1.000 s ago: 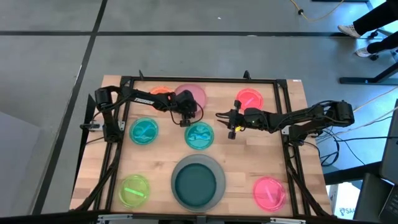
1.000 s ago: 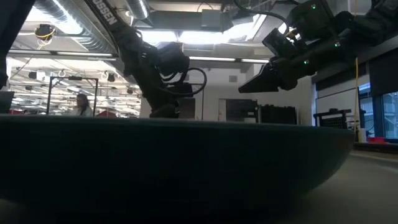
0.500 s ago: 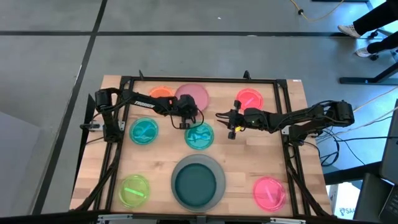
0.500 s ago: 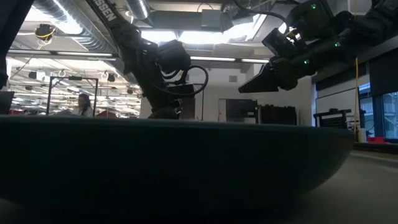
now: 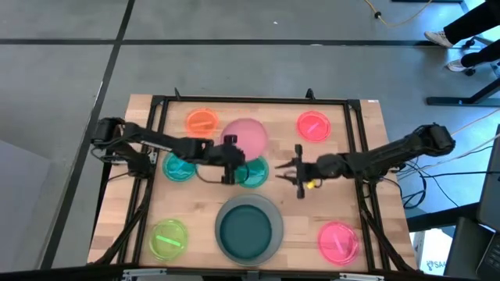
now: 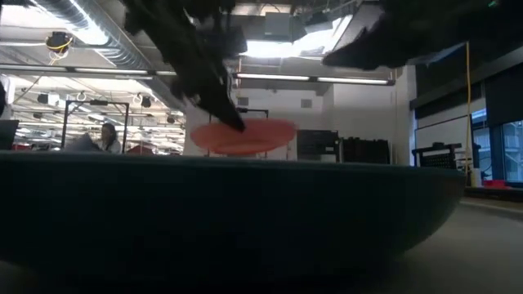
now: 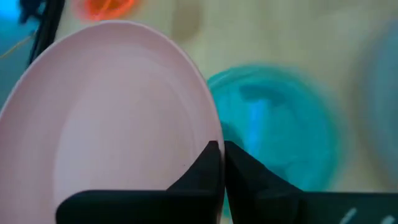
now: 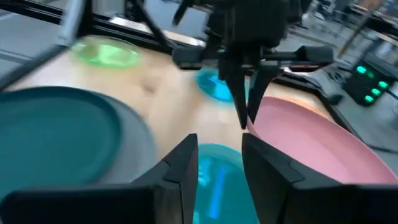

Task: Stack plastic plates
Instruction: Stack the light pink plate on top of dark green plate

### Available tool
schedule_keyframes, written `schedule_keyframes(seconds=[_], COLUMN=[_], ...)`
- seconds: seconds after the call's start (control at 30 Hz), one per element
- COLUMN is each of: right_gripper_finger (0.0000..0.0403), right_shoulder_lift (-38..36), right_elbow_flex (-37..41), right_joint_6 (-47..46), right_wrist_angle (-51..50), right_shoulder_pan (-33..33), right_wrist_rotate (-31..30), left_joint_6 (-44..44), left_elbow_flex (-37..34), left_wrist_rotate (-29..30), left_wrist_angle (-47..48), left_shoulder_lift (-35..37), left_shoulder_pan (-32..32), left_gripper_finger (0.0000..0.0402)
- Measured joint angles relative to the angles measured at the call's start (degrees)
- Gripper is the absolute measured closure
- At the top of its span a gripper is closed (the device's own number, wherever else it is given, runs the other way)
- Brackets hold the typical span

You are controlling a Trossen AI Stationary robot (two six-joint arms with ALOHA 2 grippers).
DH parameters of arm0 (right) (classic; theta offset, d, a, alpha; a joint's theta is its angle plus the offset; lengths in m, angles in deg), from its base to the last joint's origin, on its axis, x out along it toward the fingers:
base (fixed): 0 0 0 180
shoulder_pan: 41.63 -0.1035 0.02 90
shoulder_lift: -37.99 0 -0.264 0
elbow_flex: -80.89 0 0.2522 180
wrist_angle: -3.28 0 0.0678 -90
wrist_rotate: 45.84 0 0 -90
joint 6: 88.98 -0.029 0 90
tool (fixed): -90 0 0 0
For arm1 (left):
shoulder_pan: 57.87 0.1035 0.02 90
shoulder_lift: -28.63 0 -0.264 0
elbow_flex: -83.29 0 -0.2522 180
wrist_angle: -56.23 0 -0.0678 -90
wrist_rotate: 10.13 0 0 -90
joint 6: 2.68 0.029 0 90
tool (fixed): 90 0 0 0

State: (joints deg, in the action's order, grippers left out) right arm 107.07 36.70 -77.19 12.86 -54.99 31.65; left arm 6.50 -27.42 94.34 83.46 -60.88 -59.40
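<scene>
My left gripper [image 5: 231, 161] is shut on the pale pink plate [image 5: 248, 134], which it holds above the table's middle; the plate also shows in the low view [image 6: 245, 135]. A small teal plate [image 5: 253, 175] lies flat on the table under them. My right gripper [image 5: 294, 172] is open and empty, just right of that teal plate. The large grey plate [image 5: 222, 209] lies at the near middle with the dark teal plate [image 5: 248, 229] in it. My left gripper pinches the pink plate's rim [image 7: 213, 132] between its two fingers, at the plate's near-left side. In the right wrist view the fingers [image 8: 244, 106] point down onto the rim from above. The plate is lifted clear of the table, slightly tilted, and reaches out from the fingers toward the far edge.
Small plates lie flat around the table: orange [image 5: 202, 121] and hot-pink [image 5: 313, 125] at the far edge, a second teal one [image 5: 178, 166] at the left, lime-green [image 5: 169, 238] at the near left, hot-pink [image 5: 337, 240] at the near right. A black frame [image 5: 234, 100] borders the table.
My left gripper has lifted the pale pink plate off the table and carried it toward the near edge, over the small teal plate. My right gripper has moved toward the near edge and stays open.
</scene>
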Motion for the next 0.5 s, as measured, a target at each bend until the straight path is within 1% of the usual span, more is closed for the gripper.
schedule_keyframes(seconds=[0.13,0.27,0.4,0.5], right_gripper_finger=[0.0285,0.0285,0.0285,0.0285], right_shoulder_lift=[-0.68,-0.78,-0.76,-0.76], right_elbow_flex=[0.00,0.00,-1.06,-2.56], right_joint_6=[-0.05,-0.15,-1.47,-2.74], right_wrist_angle=[0.03,0.66,0.50,0.55], right_shoulder_pan=[-6.17,-11.42,-15.40,-17.06], right_wrist_rotate=[-2.92,-8.00,-13.29,-14.00], left_joint_6=[-4.22,-8.68,-11.84,-14.94], left_elbow_flex=[0.04,0.04,0.04,0.04], left_wrist_rotate=[-2.47,-2.54,-2.60,-2.49], left_wrist_angle=[-0.04,-0.02,-0.09,-1.04], left_shoulder_lift=[3.16,4.26,4.22,4.02], left_shoulder_pan=[-5.97,-12.86,-20.34,-25.86], left_gripper_finger=[0.0396,0.0396,0.0396,0.0396])
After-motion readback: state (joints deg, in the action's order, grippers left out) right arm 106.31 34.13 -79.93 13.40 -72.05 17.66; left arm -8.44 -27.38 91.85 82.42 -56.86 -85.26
